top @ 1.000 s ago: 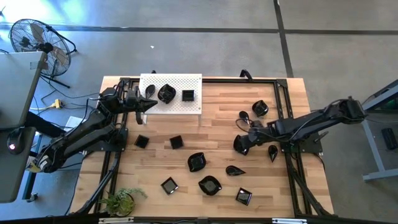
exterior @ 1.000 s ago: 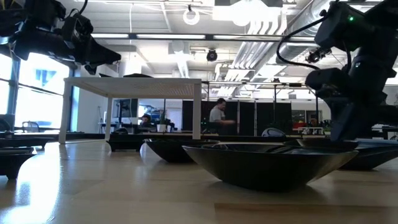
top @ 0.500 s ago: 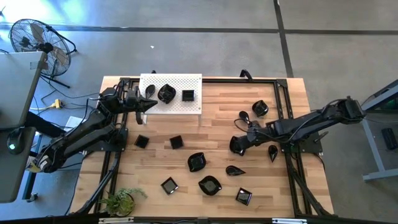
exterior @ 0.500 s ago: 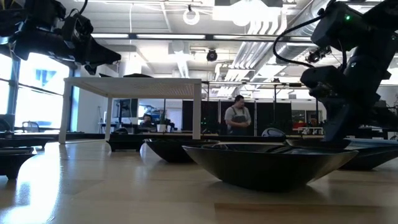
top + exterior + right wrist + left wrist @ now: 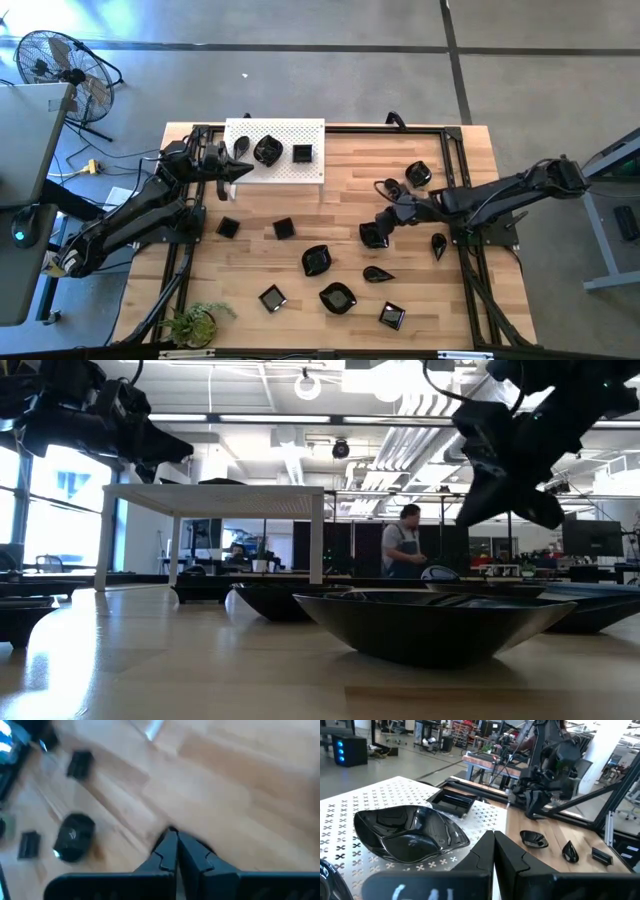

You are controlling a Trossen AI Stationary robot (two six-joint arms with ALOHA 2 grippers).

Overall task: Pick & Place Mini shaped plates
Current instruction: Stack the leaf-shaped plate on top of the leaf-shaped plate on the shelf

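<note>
One plate (image 5: 372, 236) has been shifted on the desk (image 5: 350, 170) within the last second. The jaws of the right gripper (image 5: 383, 222) stood open over it and are now closed, empty, above it, and plate and gripper have moved a little away from the desk's right edge, towards the middle. In the low view the gripper (image 5: 505, 480) is seen raised clear of the desktop. The pick can therefore not be judged done, with the carry to the white board (image 5: 300, 135) at the far left corner yet to be made. The plate lies on the desk below the jaws; its long axis cannot be told. The left gripper (image 5: 238, 168) is held by the board's left edge, jaws closed and empty.
</note>
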